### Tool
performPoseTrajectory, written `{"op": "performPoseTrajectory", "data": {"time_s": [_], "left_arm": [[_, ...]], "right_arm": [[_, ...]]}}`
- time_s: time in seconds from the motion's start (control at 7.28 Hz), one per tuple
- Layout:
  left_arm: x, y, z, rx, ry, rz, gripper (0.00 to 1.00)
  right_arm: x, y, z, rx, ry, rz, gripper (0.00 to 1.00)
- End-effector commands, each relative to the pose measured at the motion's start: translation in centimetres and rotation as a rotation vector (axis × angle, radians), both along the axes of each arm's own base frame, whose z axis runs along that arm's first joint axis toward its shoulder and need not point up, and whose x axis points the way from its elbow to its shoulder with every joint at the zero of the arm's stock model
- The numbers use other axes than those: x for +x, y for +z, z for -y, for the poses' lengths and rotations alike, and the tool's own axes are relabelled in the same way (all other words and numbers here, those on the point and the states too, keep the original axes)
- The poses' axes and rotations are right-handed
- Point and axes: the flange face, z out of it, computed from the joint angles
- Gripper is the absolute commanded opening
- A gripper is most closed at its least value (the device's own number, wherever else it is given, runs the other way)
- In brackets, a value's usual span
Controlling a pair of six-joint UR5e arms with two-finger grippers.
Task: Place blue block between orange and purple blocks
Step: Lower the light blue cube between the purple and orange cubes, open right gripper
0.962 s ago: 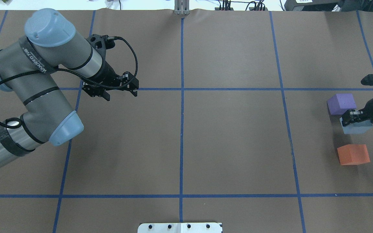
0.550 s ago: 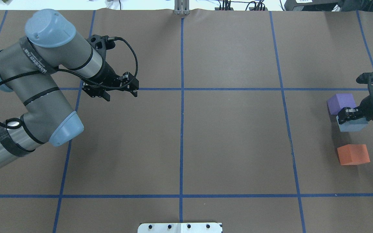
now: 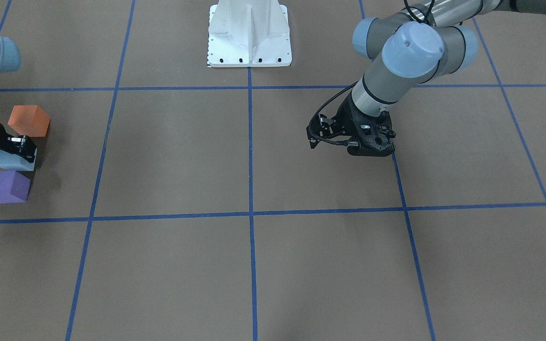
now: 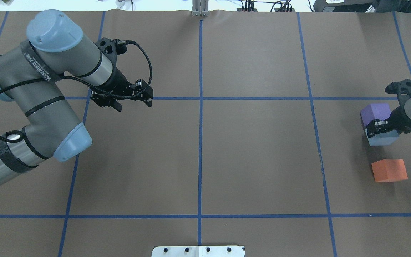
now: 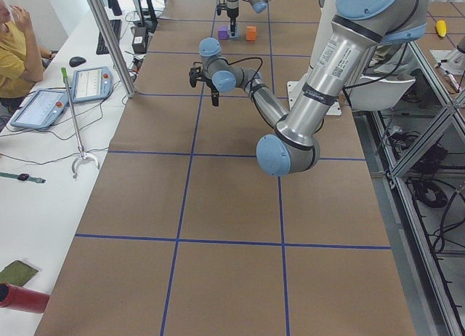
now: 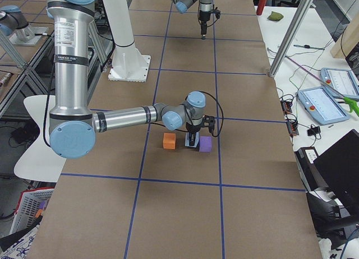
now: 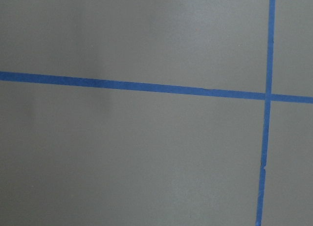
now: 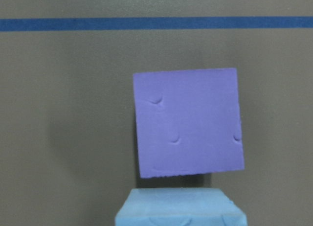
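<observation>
The light blue block (image 4: 382, 138) sits in my right gripper (image 4: 378, 129), which is shut on it at the table's far right. It lies between the purple block (image 4: 376, 113) and the orange block (image 4: 389, 170), close against the purple one and with a wider gap to the orange one. The front view shows the same row: orange (image 3: 29, 121), blue (image 3: 13, 161), purple (image 3: 6, 187). The right wrist view shows the purple block (image 8: 188, 122) above the blue block's top edge (image 8: 180, 209). My left gripper (image 4: 130, 101) is open and empty, far to the left.
Brown paper with a blue tape grid (image 4: 200, 98) covers the table. The white robot base plate (image 3: 249, 33) stands at the robot's edge. The left arm's bulk (image 4: 41, 100) fills the left part. The left wrist view shows only tape lines (image 7: 266, 96).
My right gripper has moved leftward and slightly toward the far side with the blue block, bringing it nearer the purple block. The left arm has not moved.
</observation>
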Motion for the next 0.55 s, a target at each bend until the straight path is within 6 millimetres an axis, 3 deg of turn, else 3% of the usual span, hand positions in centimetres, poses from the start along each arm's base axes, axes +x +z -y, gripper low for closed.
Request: {"op": "performPoseTrajectory", "data": {"time_s": [0.0, 0.41], "left_arm": [[-0.02, -0.15, -0.02, 0.001, -0.001, -0.002, 0.99], [-0.04, -0.20, -0.04, 0.001, -0.001, -0.002, 0.99]], "right_arm": [[-0.38, 1.77, -0.04, 0.009, -0.005, 0.008, 0.00], [-0.35, 1.21, 0.00, 0.009, 0.007, 0.020, 0.00]]}}
